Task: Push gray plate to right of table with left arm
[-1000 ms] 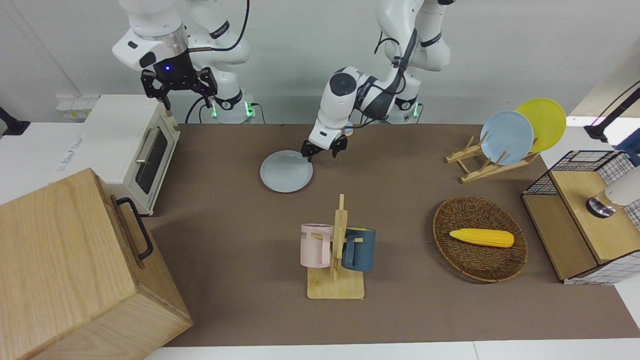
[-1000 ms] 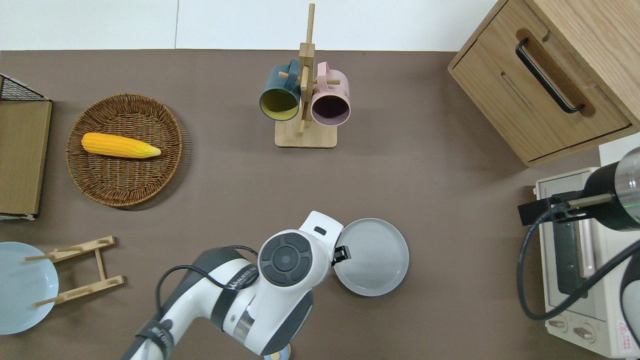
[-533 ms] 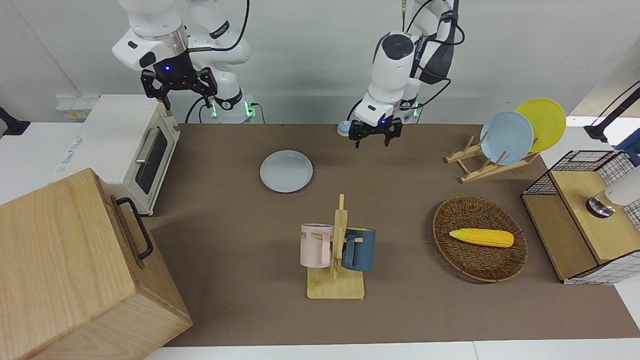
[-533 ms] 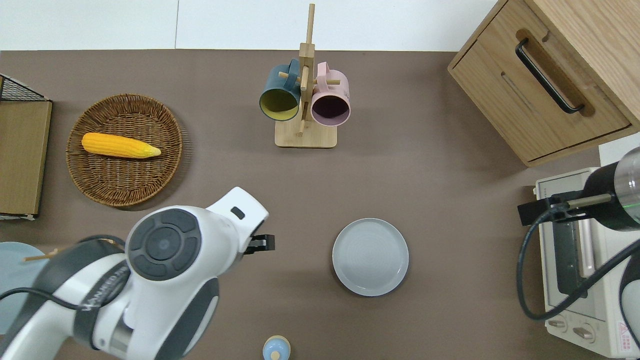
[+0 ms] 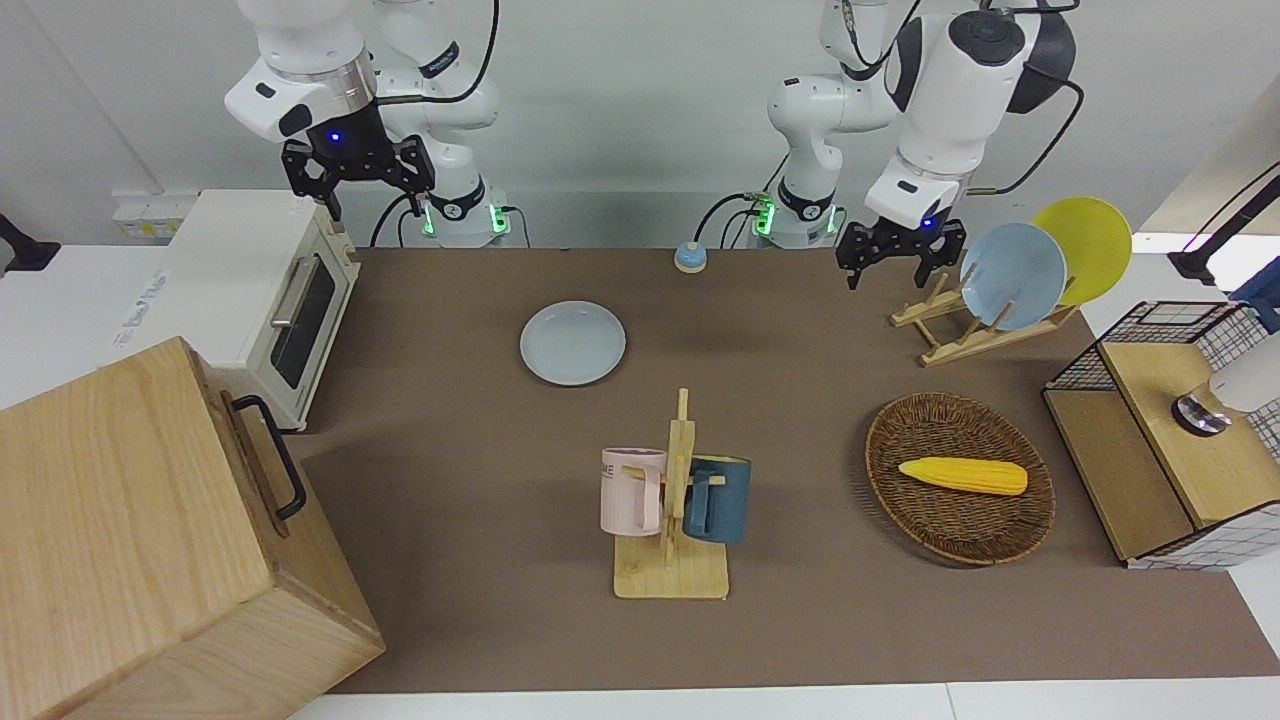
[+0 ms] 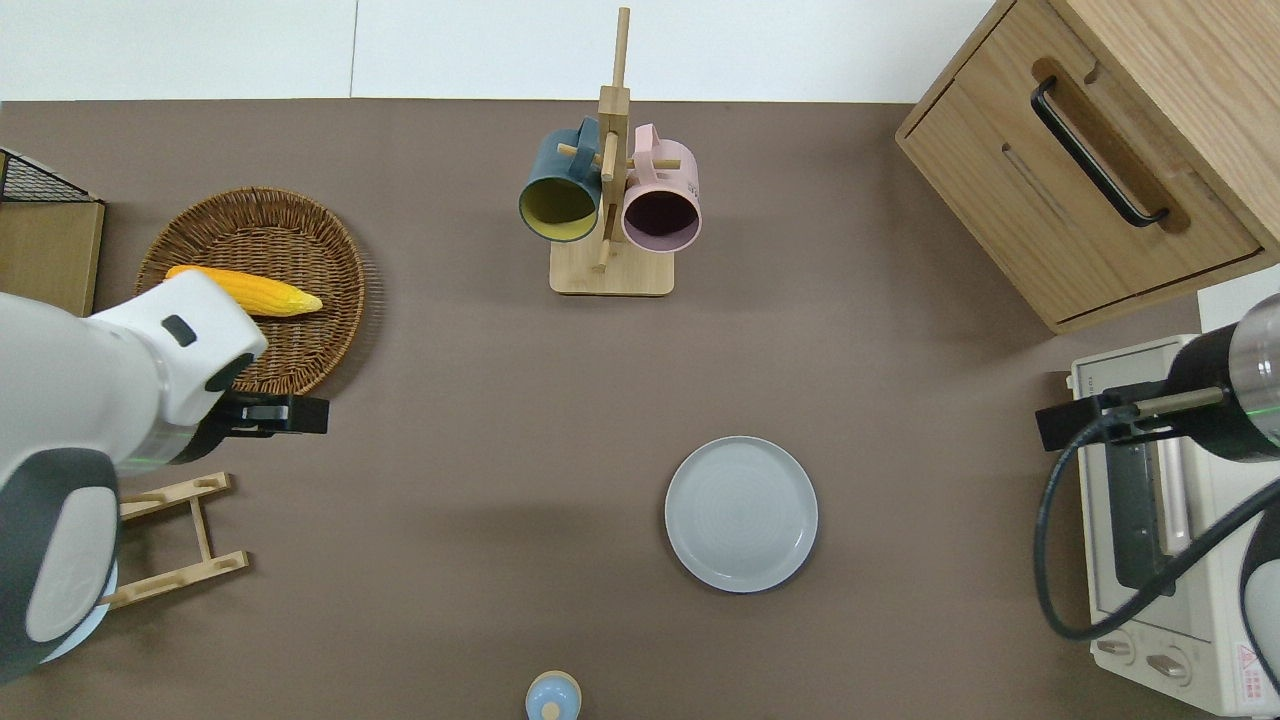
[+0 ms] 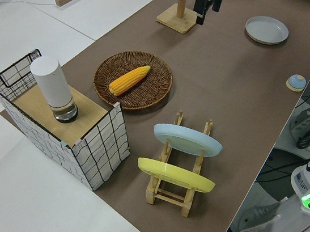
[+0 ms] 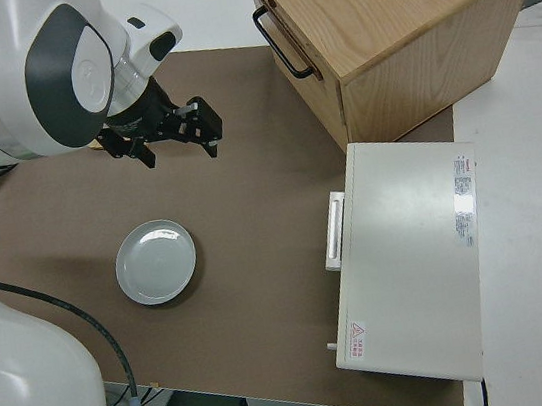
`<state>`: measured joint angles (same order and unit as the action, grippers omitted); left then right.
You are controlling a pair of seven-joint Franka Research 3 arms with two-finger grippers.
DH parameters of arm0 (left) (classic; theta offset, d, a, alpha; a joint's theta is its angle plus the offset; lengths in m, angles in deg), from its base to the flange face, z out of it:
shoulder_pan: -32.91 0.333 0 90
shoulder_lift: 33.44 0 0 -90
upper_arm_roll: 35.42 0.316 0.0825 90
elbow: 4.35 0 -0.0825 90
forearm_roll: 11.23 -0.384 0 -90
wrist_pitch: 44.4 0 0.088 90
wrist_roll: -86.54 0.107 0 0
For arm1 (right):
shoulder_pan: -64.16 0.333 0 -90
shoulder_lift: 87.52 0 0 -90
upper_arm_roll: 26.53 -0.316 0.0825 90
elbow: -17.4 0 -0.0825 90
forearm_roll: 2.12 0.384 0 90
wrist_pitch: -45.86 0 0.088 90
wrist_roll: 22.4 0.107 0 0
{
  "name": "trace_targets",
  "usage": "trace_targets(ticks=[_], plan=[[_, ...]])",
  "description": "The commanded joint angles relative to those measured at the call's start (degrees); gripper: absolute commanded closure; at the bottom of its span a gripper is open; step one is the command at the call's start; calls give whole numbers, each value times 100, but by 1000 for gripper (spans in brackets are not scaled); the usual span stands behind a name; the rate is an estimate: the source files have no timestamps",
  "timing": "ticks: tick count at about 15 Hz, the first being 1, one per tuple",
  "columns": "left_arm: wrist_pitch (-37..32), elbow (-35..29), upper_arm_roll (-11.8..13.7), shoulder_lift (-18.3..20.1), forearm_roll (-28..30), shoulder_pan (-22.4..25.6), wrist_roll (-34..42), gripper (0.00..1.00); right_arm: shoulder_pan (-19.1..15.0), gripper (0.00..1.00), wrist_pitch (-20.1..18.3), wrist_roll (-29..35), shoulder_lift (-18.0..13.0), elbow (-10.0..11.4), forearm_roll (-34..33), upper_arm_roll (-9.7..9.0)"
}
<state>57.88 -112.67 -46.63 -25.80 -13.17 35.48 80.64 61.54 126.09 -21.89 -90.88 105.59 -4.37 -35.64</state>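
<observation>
— Start at the nine o'clock edge of the overhead view. What is there?

— The left gripper (image 6: 300, 415), up in the air with its fingers spread apart and nothing between them. It hangs over bare tabletop (image 6: 480, 380) just at the five o'clock rim of the wicker tray (image 6: 340, 300), and the wooden dish rack (image 6: 186, 494) is at its seven o'clock. A yellow corn cob (image 6: 270, 293) lies in the tray (the arm covers one end of it).

— And toward the middle?

— At twelve o'clock of that view stands the mug rack (image 6: 610, 270), with a dark blue mug (image 6: 556, 196) and a pink mug (image 6: 660, 205) hung on it. At six o'clock, at the tabletop's edge nearest the robots, sits a small blue knob-shaped thing (image 6: 552, 697).

— Where is the gray plate?

— The gray plate (image 6: 741, 513) lies flat on the tabletop at about five o'clock from the mug rack, nearer to the robots than the rack. It is well apart from the left gripper and nothing touches it.

— Past the plate?

— The wooden cabinet (image 6: 1010, 200) is at two o'clock and the white toaster oven (image 6: 1150, 620) at four o'clock. The right arm is parked, and the fingers of the right gripper (image 5: 358, 195) are spread.
</observation>
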Motion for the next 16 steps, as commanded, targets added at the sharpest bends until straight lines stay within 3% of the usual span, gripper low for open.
trace_targets(ticks=[1, 9, 16], plan=[[-690, 784, -83, -192, -61, 270, 55, 7, -46, 5, -69, -43, -60, 23, -3, -30], [-1657, 1472, -65, -307, 89, 428, 63, 7, -46, 5, -69, -43, -60, 23, 5, -30], [-1658, 1481, -135, -254, 27, 420, 19, 7, -46, 5, -69, -43, -60, 23, -3, -30]])
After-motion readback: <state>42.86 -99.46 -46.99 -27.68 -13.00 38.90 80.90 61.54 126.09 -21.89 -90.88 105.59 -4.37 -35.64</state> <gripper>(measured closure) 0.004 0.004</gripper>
